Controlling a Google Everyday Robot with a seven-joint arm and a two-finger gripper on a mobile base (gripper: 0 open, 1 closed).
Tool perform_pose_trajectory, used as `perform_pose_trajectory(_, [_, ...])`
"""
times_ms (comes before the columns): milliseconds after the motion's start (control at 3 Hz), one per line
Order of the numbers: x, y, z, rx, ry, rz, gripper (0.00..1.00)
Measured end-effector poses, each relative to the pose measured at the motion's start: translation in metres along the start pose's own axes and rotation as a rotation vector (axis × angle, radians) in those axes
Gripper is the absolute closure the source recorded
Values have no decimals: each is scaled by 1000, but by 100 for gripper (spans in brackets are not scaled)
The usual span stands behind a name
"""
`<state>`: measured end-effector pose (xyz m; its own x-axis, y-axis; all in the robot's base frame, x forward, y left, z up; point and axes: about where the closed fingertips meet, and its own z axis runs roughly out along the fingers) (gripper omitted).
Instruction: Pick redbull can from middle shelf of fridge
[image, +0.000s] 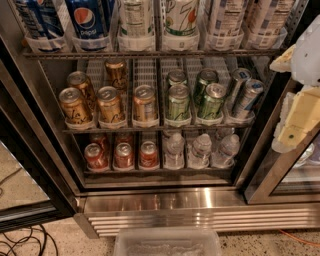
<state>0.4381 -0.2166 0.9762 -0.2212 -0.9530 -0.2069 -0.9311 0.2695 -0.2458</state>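
The fridge stands open in front of me, with three wire racks of drinks. On the middle shelf stand rows of gold cans at the left, green cans in the middle and two slim silver-blue redbull cans at the far right. The front redbull can stands in the rightmost lane, the other one just behind it. My gripper, white and cream coloured, is at the right edge of the view, to the right of the redbull cans and outside the shelf.
The top rack holds cans. The bottom rack holds red cans and water bottles. A dark door frame runs down the left. A clear plastic bin sits on the floor in front. Black cables lie at the bottom left.
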Motion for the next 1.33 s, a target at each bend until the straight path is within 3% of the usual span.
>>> perform_pose_trajectory(333, [-2,4,0,9,-11,-12,0])
perform_pose_trajectory(667, [-12,27,15,7,-61,-45,0])
perform_pose_trajectory(1000, [-20,65,54,-19,-172,-59,0])
perform_pose_trajectory(1333, [-23,105,97,-25,-303,-8,0])
